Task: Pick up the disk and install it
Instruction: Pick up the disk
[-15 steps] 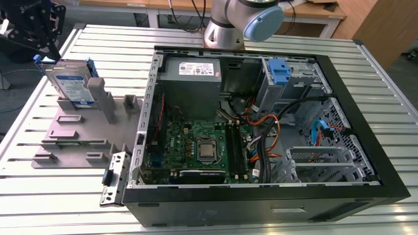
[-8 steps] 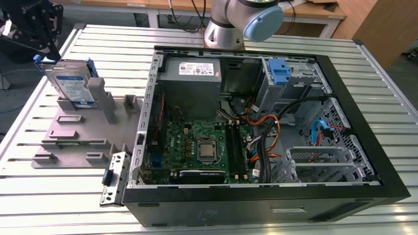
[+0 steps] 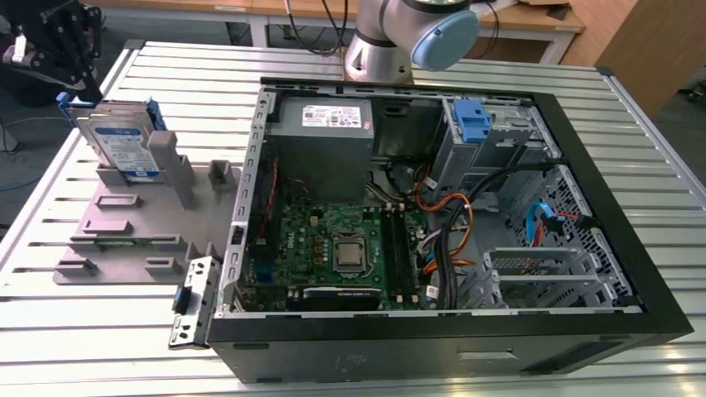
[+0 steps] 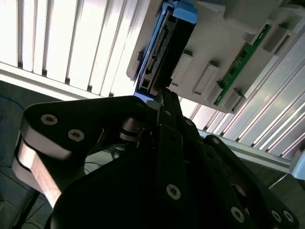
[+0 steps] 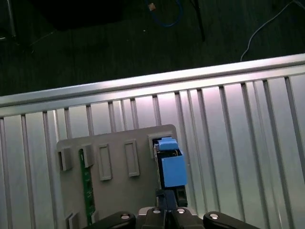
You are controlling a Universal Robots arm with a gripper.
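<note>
The disk (image 3: 119, 142) stands on edge in a slot of the grey holder (image 3: 121, 223), on the exterior view's left; its silver face carries a white-and-blue label inside a blue caddy. My gripper (image 3: 69, 83) hangs just behind and above the disk's far end. In the second wrist view the black fingers (image 4: 164, 107) come together at the gripper's tip (image 4: 162, 93), right at the disk's connector end (image 4: 167, 43). In the first wrist view the gripper (image 5: 167, 196) is shut beside the blue caddy of the disk (image 5: 170, 167), with nothing between the fingers.
The open computer case (image 3: 441, 331) lies on the slatted metal table (image 3: 88, 331), with a blue bracket (image 3: 472, 120) at its drive bay and a grey power supply (image 3: 320, 120). A green circuit strip (image 3: 121, 241) sits in the holder. The arm's base (image 3: 386, 41) stands behind the case.
</note>
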